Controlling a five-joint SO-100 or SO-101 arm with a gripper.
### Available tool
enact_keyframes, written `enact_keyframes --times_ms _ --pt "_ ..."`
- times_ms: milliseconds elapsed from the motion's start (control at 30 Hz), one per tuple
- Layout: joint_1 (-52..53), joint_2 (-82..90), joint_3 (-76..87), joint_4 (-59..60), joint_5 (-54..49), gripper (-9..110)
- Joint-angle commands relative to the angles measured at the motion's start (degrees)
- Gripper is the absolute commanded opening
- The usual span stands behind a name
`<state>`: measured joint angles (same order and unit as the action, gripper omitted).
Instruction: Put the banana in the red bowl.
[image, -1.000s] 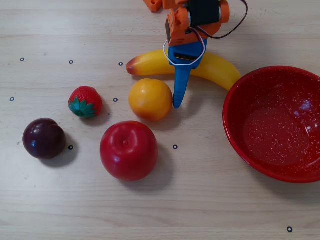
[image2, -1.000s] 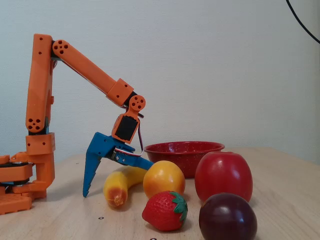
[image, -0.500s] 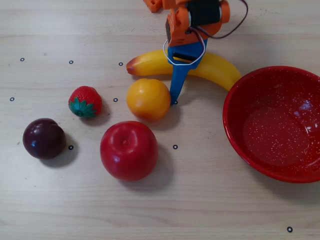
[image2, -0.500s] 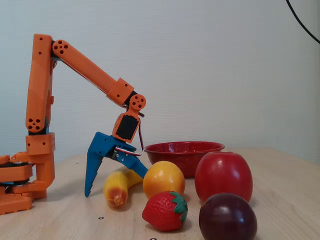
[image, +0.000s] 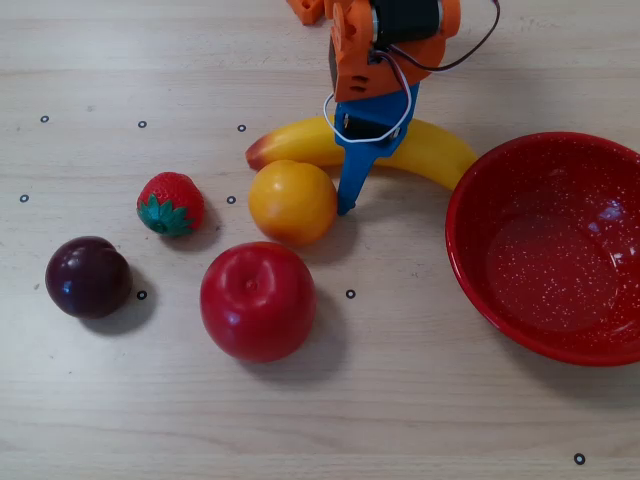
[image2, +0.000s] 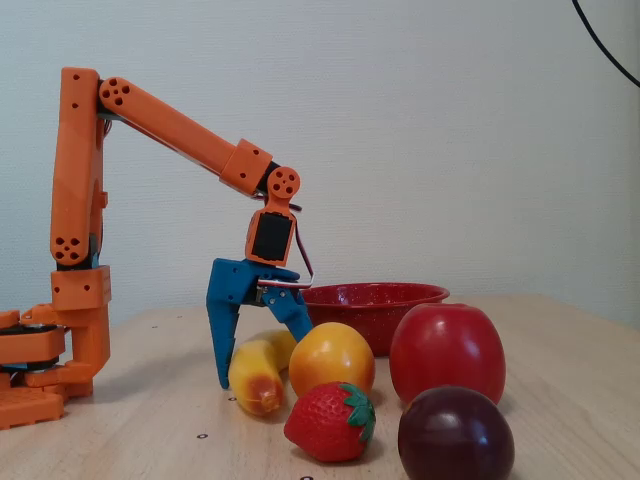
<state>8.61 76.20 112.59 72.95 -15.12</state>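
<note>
End effector: my blue two-finger end effector (image2: 262, 350) (image: 352, 150) straddles the banana's middle, fingers spread, one on each side; not clamped.
Banana: long curved glossy yellow plastic banana (image: 432, 151) (image2: 256, 370) lies on the pale wooden tabletop (image: 400, 400), its right end just beside the bowl's rim in the overhead view.
Bowl: large round glossy red speckled bowl (image: 470, 260) (image2: 395, 295) stands empty.
Neighbours: round orange fruit (image: 292, 202) touches or nearly touches the banana; shiny red apple (image: 258, 300), strawberry (image: 170, 204) and dark plum (image: 88, 277) sit apart.
</note>
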Motion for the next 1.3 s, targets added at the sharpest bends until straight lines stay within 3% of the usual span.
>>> enact_keyframes --times_ms 0,200,400,1267 --pt "-1.32 -0.62 0.62 -0.44 -1.41 41" --pt "-1.41 -0.62 1.23 -0.53 -1.49 30" --pt "-1.49 -0.79 1.49 -0.62 -1.41 1" --pt "-2.99 4.22 -1.05 16.70 -2.20 0"
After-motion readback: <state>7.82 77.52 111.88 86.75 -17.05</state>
